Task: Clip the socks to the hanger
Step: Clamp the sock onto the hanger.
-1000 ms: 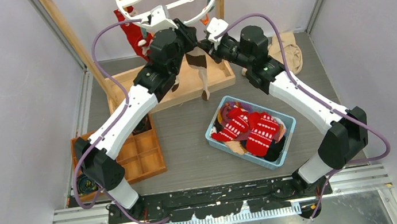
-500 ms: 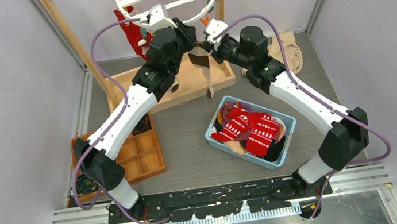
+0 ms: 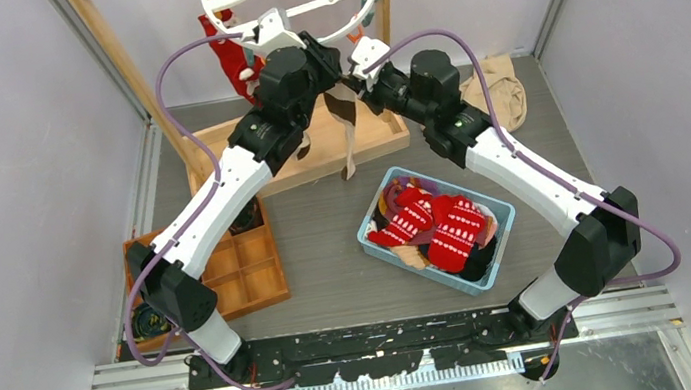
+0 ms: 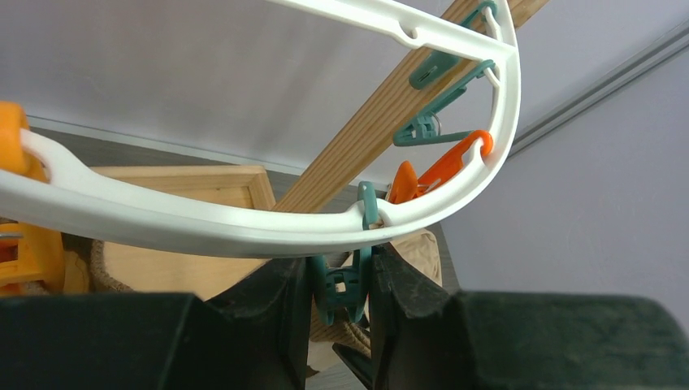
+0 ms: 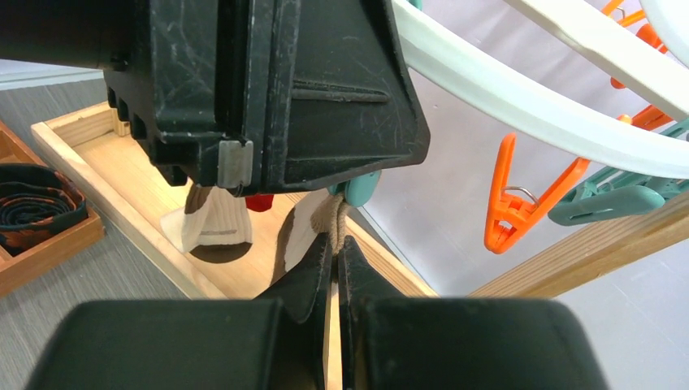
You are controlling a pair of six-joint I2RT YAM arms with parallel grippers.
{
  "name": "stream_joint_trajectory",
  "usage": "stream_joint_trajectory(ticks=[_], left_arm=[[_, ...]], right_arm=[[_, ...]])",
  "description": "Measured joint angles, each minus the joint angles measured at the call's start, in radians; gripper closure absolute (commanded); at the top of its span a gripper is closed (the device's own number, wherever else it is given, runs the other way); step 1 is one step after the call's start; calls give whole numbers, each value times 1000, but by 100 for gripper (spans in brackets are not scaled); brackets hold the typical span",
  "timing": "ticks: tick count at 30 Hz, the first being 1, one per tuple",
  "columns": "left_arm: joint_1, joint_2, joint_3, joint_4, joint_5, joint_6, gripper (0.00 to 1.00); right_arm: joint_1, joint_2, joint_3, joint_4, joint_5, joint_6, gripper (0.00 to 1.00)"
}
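My left claw (image 4: pixel 341 272) squeezes a teal clip (image 4: pixel 340 294) that hangs under the ring of the white hanger (image 4: pixel 244 221). My right claw (image 5: pixel 335 258) is pinched shut on the top edge of a tan-and-brown sock (image 5: pixel 327 221), holding it up at that clip's mouth. The sock dangles above the wooden tray (image 3: pixel 385 139). More socks (image 3: pixel 436 223) lie in the blue bin (image 3: pixel 375 240) on the desk (image 3: pixel 328 248).

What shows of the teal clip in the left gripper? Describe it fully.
The teal clip looks like plastic, a small clothespin hanging by its loop from the white hanger ring. The left gripper squeezes it between both dark fingers. In the right wrist view its tip meets the tan-and-brown sock, which the right gripper pinches just below. Whether its jaws bite the sock cannot be told.
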Motion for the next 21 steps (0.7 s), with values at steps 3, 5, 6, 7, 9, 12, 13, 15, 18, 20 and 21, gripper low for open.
stream_joint_trajectory(ticks=[3,5,6,7,9,12,13,15,18,20,21], left_arm=[[0,0,1,-10,-3,-9,99],[0,0,1,-13,-3,-16,99],[0,0,1,-16,-3,-17,99],[0,0,1,-18,-3,-18,99],[0,0,1,-24,-3,-19,99],[0,0,1,-27,-5,-22,99],[0,0,1,-28,-6,-23,99],[0,0,2,-30,-7,-25,100],[0,0,2,-32,-10,-26,100],[0,0,2,-33,-10,-32,100],[0,0,2,-34,-10,-36,100]], right_arm=[[2,0,0,0,15,0,99],[6,0,0,1,25,0,99],[6,0,0,1,28,0,99],[6,0,0,1,31,0,99],[8,0,0,3,35,0,99],[11,0,0,7,40,0,99],[13,0,0,8,40,0,99],[18,0,0,8,42,0,99],[26,0,0,8,47,-1,99],[31,0,0,11,52,-3,99],[33,0,0,13,56,-4,99]])
